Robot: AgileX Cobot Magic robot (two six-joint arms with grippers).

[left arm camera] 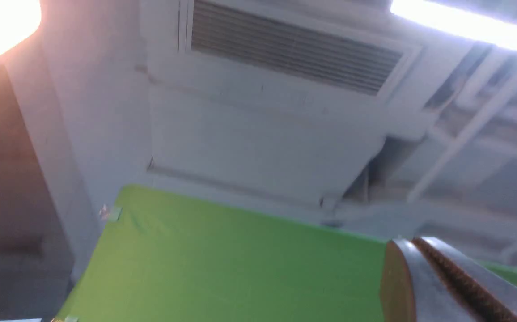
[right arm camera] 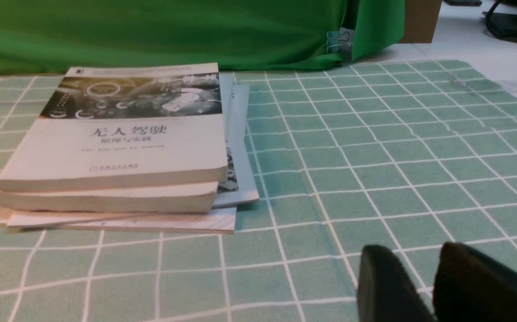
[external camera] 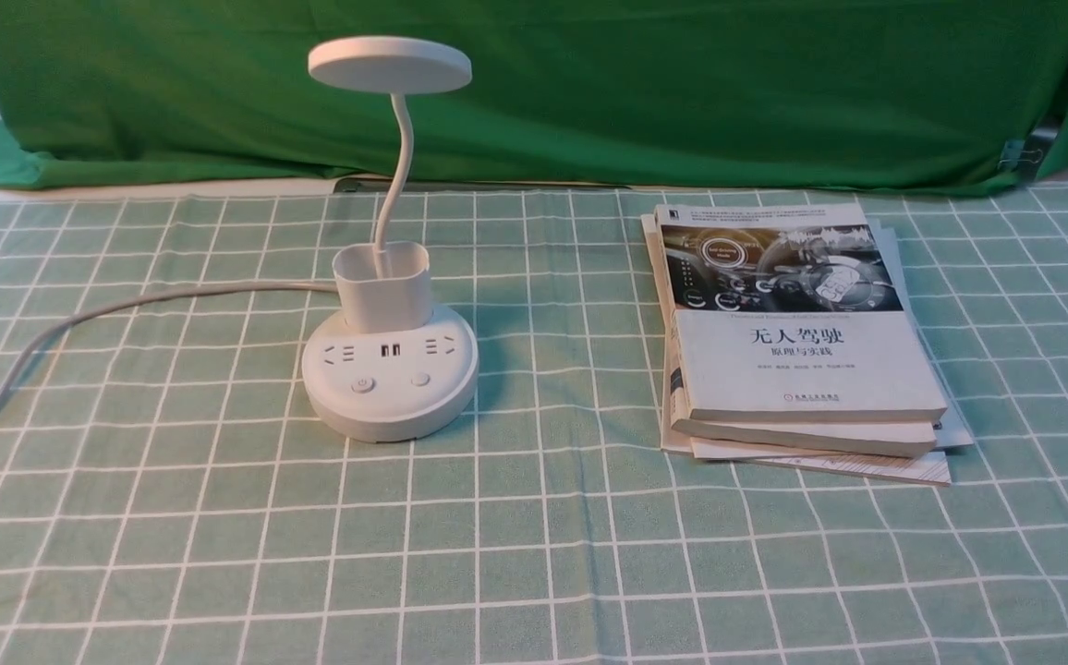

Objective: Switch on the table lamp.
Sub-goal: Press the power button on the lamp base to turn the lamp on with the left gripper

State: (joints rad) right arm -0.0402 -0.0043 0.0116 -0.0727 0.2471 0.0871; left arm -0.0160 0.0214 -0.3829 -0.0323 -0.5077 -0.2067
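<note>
The table lamp (external camera: 390,379) stands on the left half of the desk (external camera: 534,554), which is covered with a pale green cloth of white squares. Its flat disc head (external camera: 390,65) is unlit, held up by a thin curved neck rising out of a cup-shaped holder (external camera: 382,286). The round base carries sockets and two round buttons at the front; the left button (external camera: 363,384) bears a power symbol and the right button (external camera: 419,379) is plain. A white cord (external camera: 81,319) trails off to the left.

Well apart on the right lies a stack of books (external camera: 802,369). The top cover reads "无人驾驶" with "原理与实践" beneath; the smaller lines and the red publisher's mark are too small to read.

Neither arm shows in the front view. The right gripper (right arm camera: 424,268) sits low over the cloth, near the books, its dark fingers (right arm camera: 383,281) a narrow gap apart and holding nothing. The left gripper (left arm camera: 424,268) points up at a ceiling vent (left arm camera: 294,49) and the green backdrop (left arm camera: 222,264); whether its fingers (left arm camera: 401,277) are parted or together I cannot tell
</note>
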